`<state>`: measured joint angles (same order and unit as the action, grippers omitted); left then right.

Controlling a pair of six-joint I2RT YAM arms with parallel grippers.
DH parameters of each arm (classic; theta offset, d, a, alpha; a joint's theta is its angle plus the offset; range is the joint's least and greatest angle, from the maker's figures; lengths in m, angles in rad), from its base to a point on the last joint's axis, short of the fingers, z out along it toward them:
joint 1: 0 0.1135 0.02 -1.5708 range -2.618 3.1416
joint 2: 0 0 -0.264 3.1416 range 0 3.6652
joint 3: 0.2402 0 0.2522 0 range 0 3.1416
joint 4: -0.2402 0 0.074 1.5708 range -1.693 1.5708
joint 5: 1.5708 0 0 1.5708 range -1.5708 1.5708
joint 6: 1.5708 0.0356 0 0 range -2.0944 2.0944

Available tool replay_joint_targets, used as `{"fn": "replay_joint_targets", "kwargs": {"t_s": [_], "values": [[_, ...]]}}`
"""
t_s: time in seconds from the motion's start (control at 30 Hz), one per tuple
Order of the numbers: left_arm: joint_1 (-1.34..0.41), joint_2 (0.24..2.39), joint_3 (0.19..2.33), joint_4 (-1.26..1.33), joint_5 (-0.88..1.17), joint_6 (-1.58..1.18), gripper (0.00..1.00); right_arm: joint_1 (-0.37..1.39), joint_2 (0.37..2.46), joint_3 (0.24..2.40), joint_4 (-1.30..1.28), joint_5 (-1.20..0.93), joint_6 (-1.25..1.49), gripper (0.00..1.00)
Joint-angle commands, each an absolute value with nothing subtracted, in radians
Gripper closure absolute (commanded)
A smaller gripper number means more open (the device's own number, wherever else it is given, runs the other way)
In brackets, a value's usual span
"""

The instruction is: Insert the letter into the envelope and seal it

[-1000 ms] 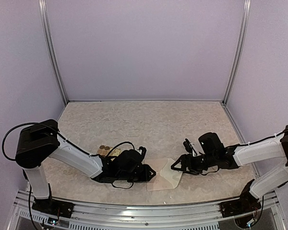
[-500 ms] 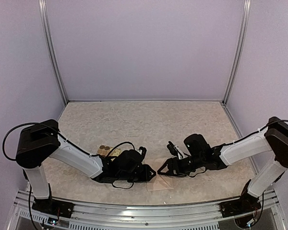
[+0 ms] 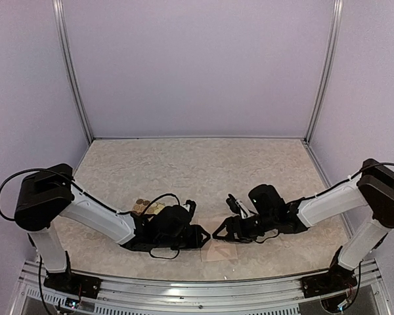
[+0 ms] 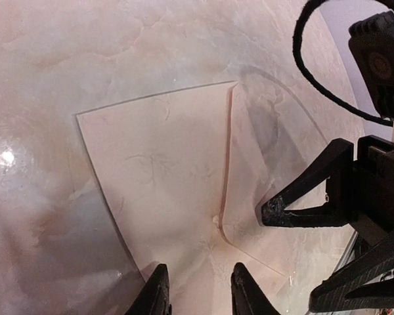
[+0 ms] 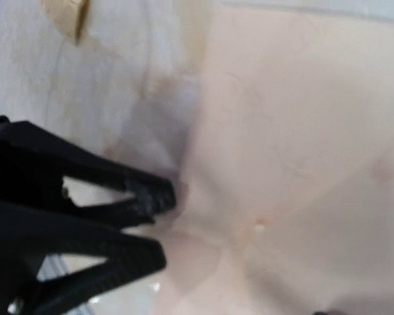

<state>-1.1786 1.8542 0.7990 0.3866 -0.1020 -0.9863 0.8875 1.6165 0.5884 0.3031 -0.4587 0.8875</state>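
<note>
The pale pinkish envelope [image 4: 161,174] lies flat on the table, with its flap [image 4: 253,154] bent along a crease on the right. In the top view its near half [image 3: 220,253] shows below the two grippers, and part of its far half above them. No letter shows apart from the envelope. My left gripper [image 4: 198,289] is open, with both fingertips resting over the envelope's left part. My right gripper [image 4: 292,256] is open, one fingertip [image 4: 272,211] at the flap. The two grippers [image 3: 202,236] [image 3: 218,233] nearly meet above the envelope. The right wrist view is blurred: it shows the envelope [image 5: 295,131] and the left gripper [image 5: 159,223].
A yellowish sheet of round brown and gold stickers [image 3: 144,206] lies behind the left arm; its corner shows in the right wrist view [image 5: 65,16]. The table is marbled beige [image 3: 203,164], walled at the back and sides, with a metal rail along the near edge.
My right gripper has moved left across the envelope to just beside the left gripper. The flap that lay spread to the right is now covered by it. The left arm barely moved.
</note>
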Motion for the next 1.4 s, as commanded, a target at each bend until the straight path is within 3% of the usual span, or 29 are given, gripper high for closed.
{"fn": "replay_joint_targets", "kwargs": {"t_s": [0.0,0.27,0.47,0.83,0.97,1.37], "values": [[-1.189,1.708,0.762,0.311,-0.211,-0.970,0.67,0.896,1.481,0.608,0.249,-0.430,0.857,0.28],[-1.147,1.404,0.720,0.053,-0.333,-0.920,0.39,0.887,1.286,0.672,0.072,-0.333,0.778,0.23],[-0.988,1.269,0.682,-0.125,-0.283,-0.842,0.32,0.889,1.322,0.750,0.017,-0.286,0.762,0.23],[-0.630,1.236,0.534,-0.015,-0.086,-0.718,0.30,0.919,1.660,0.969,0.038,-0.280,0.736,0.31],[-0.600,1.264,0.500,0.040,-0.053,-0.712,0.32,0.922,1.739,1.018,0.047,-0.302,0.738,0.36],[-0.594,1.402,0.444,0.166,-0.009,-0.700,0.40,0.924,1.817,1.048,0.069,-0.328,0.744,0.37]]}}
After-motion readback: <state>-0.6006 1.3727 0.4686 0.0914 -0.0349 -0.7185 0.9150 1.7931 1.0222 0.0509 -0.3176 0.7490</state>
